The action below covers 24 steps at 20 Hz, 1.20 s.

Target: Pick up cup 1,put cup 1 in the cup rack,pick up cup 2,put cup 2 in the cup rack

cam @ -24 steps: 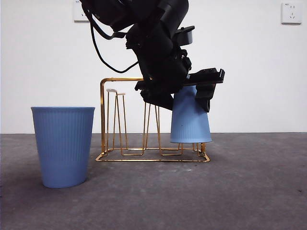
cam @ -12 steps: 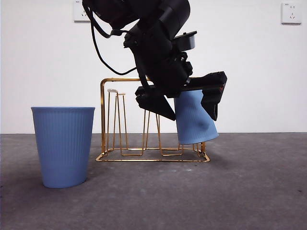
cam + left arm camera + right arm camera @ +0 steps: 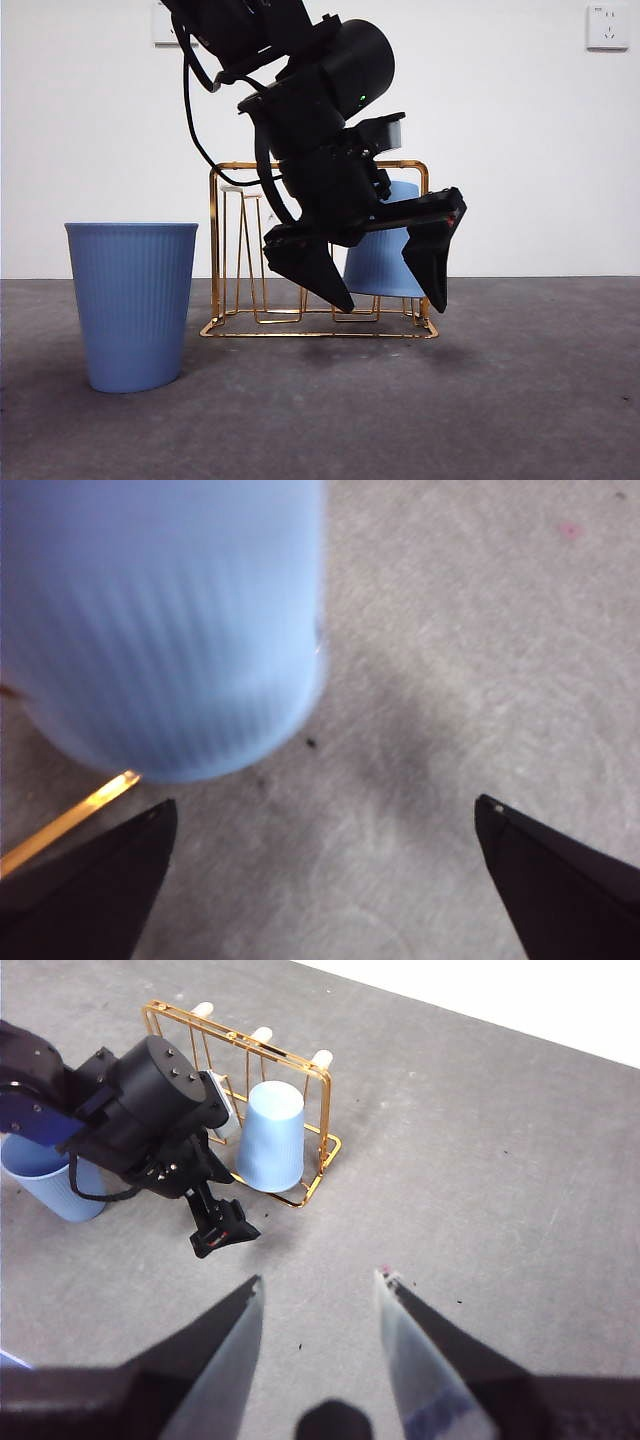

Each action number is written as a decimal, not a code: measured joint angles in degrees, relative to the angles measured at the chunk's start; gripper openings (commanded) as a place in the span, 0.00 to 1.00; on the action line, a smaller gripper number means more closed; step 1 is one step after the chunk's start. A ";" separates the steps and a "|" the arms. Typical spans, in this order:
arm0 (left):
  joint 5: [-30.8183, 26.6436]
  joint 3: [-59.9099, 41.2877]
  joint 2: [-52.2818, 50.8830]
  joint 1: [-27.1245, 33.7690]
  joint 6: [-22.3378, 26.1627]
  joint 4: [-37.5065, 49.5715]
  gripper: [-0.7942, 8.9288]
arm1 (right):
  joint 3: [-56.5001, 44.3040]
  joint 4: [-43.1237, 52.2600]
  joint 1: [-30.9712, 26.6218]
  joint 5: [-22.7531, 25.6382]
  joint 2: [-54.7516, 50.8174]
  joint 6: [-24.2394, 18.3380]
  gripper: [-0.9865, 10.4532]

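My left tool has let go: a moment ago it was clamped on cup 1, now its jaws stand wide and empty just in front of the cup rack. Cup 1 sits upside down on a peg at the rack's end, so that half looks done. Cup 2 stands upright on the table beside the rack, untouched. My right tool waits, jaws parted, holding nothing.

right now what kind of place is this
Probably a lab test bench: a bare grey table, a plain white wall with sockets, and only a gold wire cup rack with blue ribbed plastic cups.
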 measured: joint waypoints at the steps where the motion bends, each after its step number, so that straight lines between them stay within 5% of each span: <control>1: -0.02 0.00 -0.24 0.02 0.00 -0.79 0.60 | 0.00 0.00 0.00 0.00 -0.02 -0.13 0.26; 6: 0.57 0.00 -5.29 0.00 -0.07 -5.53 0.60 | -0.02 0.00 0.00 0.00 0.00 -0.15 0.26; 13: 10.10 0.00 -19.96 -0.02 -0.39 -15.74 0.60 | -0.02 0.28 0.00 -1.42 3.78 -0.15 0.26; 17: 11.61 0.00 -33.27 -0.07 0.15 -19.65 0.60 | -0.02 5.86 0.00 -9.75 9.35 -0.15 0.26; 22: 3.04 0.00 -50.88 1.77 1.92 -26.84 0.60 | -0.04 14.62 0.00 -22.29 21.24 -0.04 0.26; 24: 0.37 0.02 -56.94 2.78 2.10 -28.87 0.60 | -0.02 18.25 0.39 -25.83 26.86 0.81 0.34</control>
